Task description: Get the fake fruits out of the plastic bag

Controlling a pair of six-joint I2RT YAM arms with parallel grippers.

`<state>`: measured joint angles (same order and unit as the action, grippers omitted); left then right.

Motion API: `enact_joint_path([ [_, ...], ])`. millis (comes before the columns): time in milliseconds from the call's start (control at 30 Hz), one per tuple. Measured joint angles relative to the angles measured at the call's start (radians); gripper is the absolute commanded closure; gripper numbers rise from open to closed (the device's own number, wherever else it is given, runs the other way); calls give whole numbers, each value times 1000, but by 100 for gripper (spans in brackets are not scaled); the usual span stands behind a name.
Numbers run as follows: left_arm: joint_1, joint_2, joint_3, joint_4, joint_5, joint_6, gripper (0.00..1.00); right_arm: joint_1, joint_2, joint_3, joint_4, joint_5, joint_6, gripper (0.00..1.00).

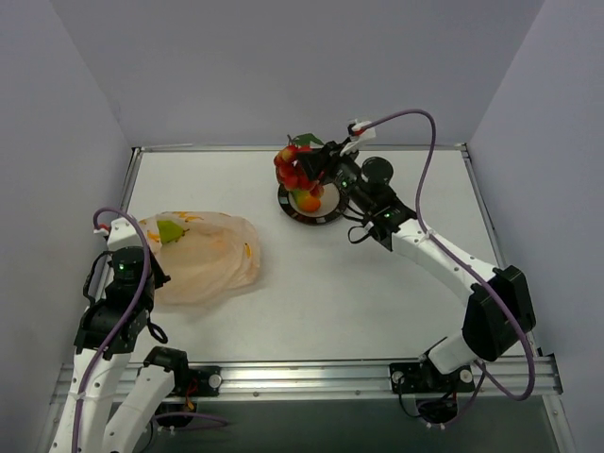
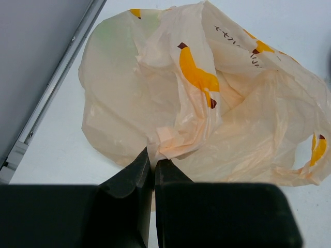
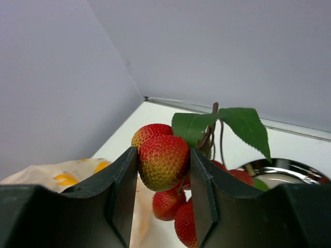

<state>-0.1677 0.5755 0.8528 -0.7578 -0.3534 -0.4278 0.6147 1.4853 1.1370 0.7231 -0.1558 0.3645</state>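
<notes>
The red berry cluster (image 1: 289, 168) hangs just above the plate (image 1: 326, 219), toward 12 o'clock on the bench (image 1: 368, 293), clamped in the right end effector (image 3: 163, 155). A mango (image 1: 308, 200) lies on the plate. The plastic bag (image 1: 212, 264) lies at 9 o'clock with a green fruit (image 1: 170, 231) inside; the left end effector (image 2: 153, 166) is pinched together on a fold of it.

The plastic bag (image 2: 129, 103) was thin, crinkled, translucent film with a faint sheen. The red berries (image 3: 163, 161) had pebbled, glossy plastic skins; their leaves (image 3: 243, 124) looked matt. The plate (image 3: 282, 168) shone mirror-like, the table (image 1: 359, 293) smooth and matt.
</notes>
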Motion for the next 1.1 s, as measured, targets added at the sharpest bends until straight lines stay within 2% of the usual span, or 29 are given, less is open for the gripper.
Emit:
enact_joint_path([
  [267,1,-3,0,0,8,0,98,-212,174,97,-111,-77,-50,100],
  [467,1,-3,0,0,11,0,98,-300,294,137,-160,-150,-85,100],
  [667,1,-3,0,0,13,0,98,-318,362,141,-179,-173,-97,100],
  [933,1,-3,0,0,15,0,98,-318,362,112,-143,-174,-92,100],
  [1033,1,-3,0,0,17,0,98,-318,363,81,-127,-166,-73,95],
  [1100,1,-3,0,0,17,0,98,-318,367,67,-112,-164,-54,84],
])
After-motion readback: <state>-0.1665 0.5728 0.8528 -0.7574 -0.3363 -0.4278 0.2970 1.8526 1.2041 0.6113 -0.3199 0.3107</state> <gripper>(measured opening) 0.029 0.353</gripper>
